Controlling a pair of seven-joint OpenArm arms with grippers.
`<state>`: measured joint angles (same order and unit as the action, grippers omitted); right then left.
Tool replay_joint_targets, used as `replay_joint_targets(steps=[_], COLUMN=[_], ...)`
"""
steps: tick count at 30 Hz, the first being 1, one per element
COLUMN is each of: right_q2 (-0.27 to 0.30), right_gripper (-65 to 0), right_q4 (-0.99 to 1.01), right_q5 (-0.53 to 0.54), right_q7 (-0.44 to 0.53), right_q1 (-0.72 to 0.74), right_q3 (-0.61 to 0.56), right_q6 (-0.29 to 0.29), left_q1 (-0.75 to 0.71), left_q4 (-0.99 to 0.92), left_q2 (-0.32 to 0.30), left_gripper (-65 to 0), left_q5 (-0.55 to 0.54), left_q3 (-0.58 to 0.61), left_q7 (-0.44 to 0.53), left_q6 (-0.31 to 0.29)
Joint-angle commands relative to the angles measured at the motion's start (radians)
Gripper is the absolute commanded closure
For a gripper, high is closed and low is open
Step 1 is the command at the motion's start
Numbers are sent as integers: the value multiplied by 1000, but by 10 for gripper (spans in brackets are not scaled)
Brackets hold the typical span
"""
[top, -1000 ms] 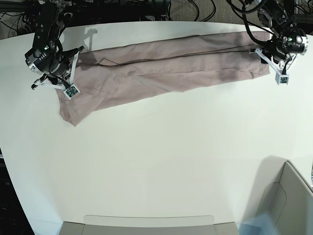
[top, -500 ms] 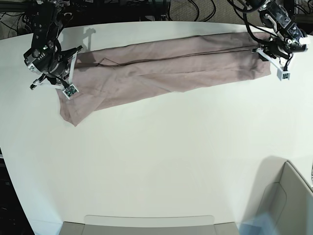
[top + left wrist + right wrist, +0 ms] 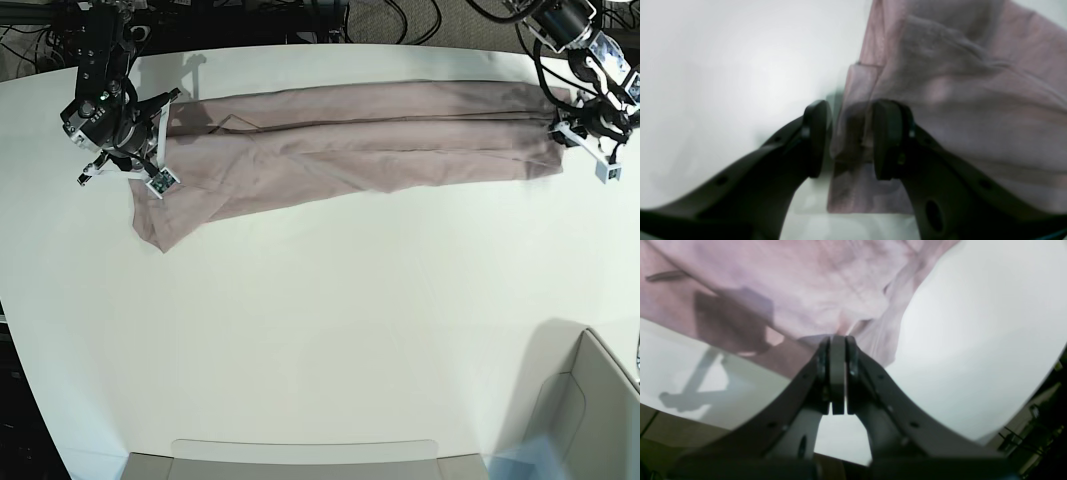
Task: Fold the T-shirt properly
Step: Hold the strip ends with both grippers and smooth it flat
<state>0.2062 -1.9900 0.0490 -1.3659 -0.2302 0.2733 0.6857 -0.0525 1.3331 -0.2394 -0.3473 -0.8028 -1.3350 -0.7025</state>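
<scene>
The pink-mauve T-shirt (image 3: 350,135) lies stretched out as a long band across the far part of the white table (image 3: 330,320). My right gripper (image 3: 150,170) is at the band's left end. In the right wrist view this gripper (image 3: 837,343) is shut, with the T-shirt (image 3: 806,290) pinched at its tips. My left gripper (image 3: 570,135) is at the band's right end. The left wrist view shows it (image 3: 851,140) open, and an edge of the T-shirt (image 3: 973,100) stands between its fingers (image 3: 888,140).
A grey open box (image 3: 590,400) stands at the near right corner. A flat grey tray edge (image 3: 300,455) runs along the near side. Cables (image 3: 400,15) lie behind the table's far edge.
Both arms have shifted to the right in the base view. The T-shirt moved right with them and now lies straighter, its right end lower. Neither gripper's jaws changed.
</scene>
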Motion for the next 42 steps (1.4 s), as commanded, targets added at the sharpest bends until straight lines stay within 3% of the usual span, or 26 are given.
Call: replay_joint_targets(steps=[1, 6, 13, 19, 26, 35, 38, 42], right_q2=[14, 12, 12, 11, 6, -27, -38, -38], right_gripper=[0, 0, 0, 0, 0, 0, 0, 0], right_q4=[-16, -16, -16, -16, -16, -21, -21, -19], right_q5=[-8, -8, -8, -8, -8, -7, -7, -7], right_q7=[1, 1, 1, 1, 1, 1, 1, 1], right_q1=[12, 15, 16, 18, 27, 44, 45, 45], right_q3=[5, 5, 7, 7, 13, 13, 13, 13], right_q6=[12, 12, 12, 12, 12, 12, 12, 12], left_q1=[-20, -23, -23, -23, 26, 136, 142, 113], left_q4=[-36, -40, -42, -42, -39, -36, -20, 135], left_q2=[21, 1, 1, -8, -53, -125, -133, -110], left_gripper=[-245, -221, -2, 0, 0, 0, 0, 0], left_q5=[-6, -111, -112, -106, -46, -6, -9, -9], left_q3=[24, 155, 282, 263, -7, -31, -31, -30], left_q7=[-61, -61, -61, -61, -61, -61, -61, -61], left_q6=[4, 4, 4, 4, 4, 4, 4, 4])
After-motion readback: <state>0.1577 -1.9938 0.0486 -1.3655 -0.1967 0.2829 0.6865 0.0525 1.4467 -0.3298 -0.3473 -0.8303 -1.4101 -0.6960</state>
